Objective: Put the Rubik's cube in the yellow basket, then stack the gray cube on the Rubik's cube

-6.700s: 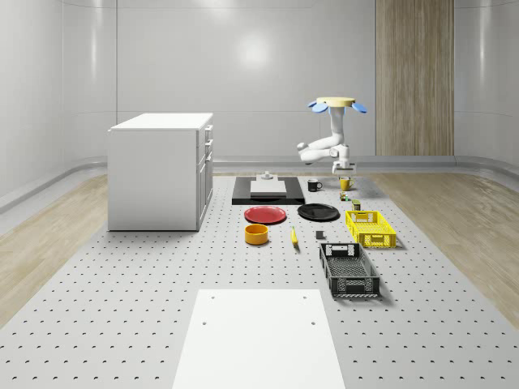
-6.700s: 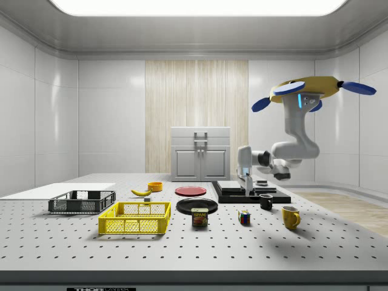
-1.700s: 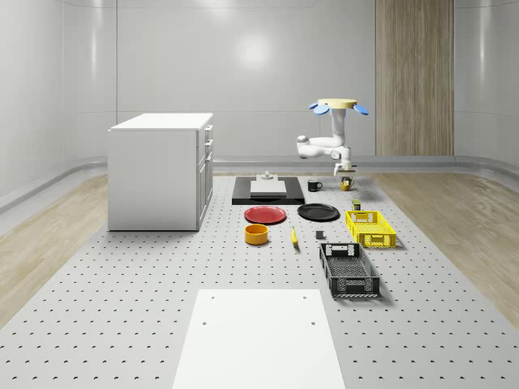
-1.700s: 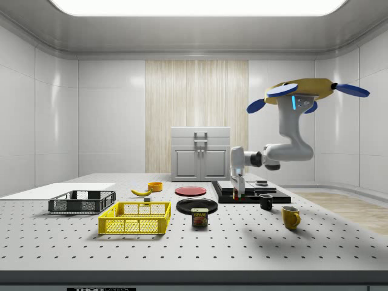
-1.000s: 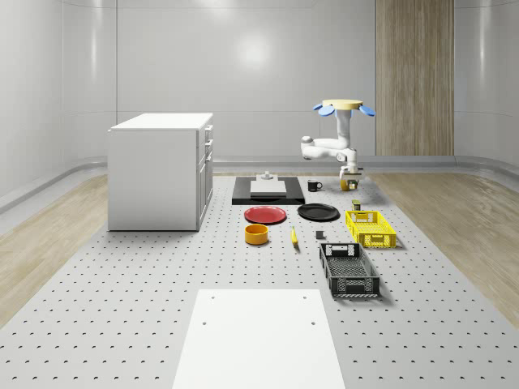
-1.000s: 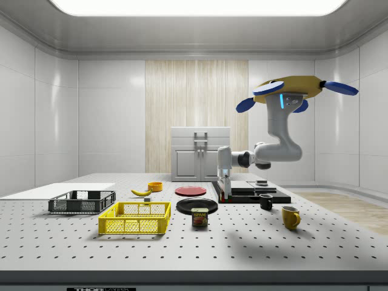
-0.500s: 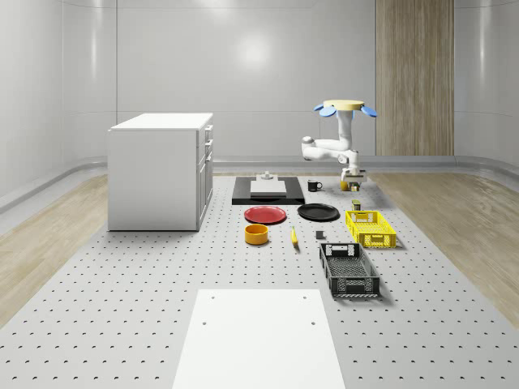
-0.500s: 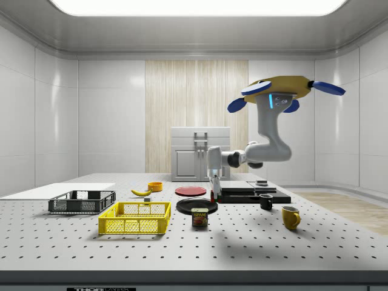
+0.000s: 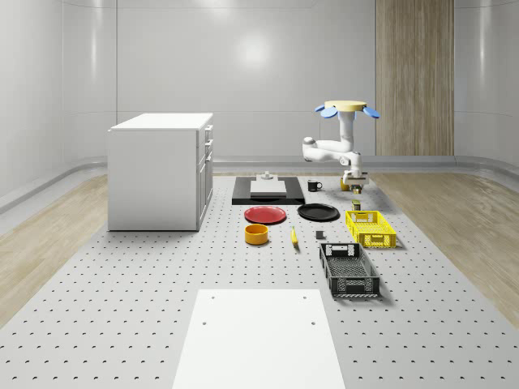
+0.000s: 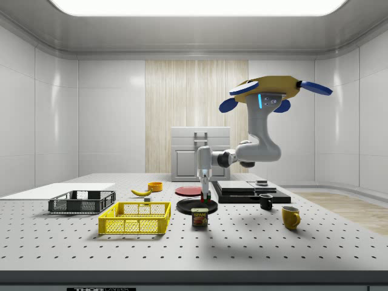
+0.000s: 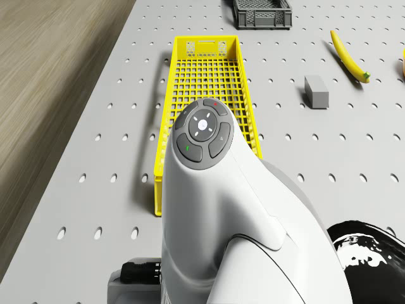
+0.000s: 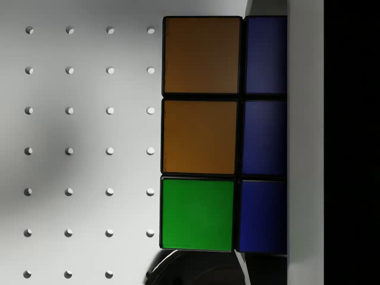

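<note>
On the perforated table [image 9: 122, 308] you have a white cabinet [image 9: 160, 170], red plate [image 9: 265, 215], black plate [image 9: 318, 212], orange bowl [image 9: 256, 234], banana [image 11: 348, 57], black crate [image 9: 349, 270], Spam can [image 10: 199, 217] and two mugs.
</note>
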`<state>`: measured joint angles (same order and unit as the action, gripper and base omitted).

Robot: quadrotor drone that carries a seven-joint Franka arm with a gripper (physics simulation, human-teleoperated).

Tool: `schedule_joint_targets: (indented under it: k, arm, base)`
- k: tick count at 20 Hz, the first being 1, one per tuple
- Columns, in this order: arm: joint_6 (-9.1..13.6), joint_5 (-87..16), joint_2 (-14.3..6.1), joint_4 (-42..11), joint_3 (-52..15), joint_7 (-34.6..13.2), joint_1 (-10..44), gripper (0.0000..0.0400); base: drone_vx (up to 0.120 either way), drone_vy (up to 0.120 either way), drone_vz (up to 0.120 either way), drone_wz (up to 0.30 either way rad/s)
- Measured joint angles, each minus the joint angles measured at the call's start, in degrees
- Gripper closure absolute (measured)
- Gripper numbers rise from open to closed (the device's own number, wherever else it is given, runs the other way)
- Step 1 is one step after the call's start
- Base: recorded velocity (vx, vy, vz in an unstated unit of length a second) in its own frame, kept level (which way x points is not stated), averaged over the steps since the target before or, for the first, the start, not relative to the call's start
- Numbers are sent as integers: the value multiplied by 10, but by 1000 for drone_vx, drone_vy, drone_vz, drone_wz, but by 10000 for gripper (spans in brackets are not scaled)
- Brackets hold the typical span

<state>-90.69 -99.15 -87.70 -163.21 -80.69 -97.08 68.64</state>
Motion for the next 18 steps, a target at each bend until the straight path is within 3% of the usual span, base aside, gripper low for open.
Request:
schedule_joint_targets:
  k: [18]
  arm:
    - [-14, 6, -15, 0, -2, -2, 3, 79]
  base:
    - [120, 0, 0, 0]
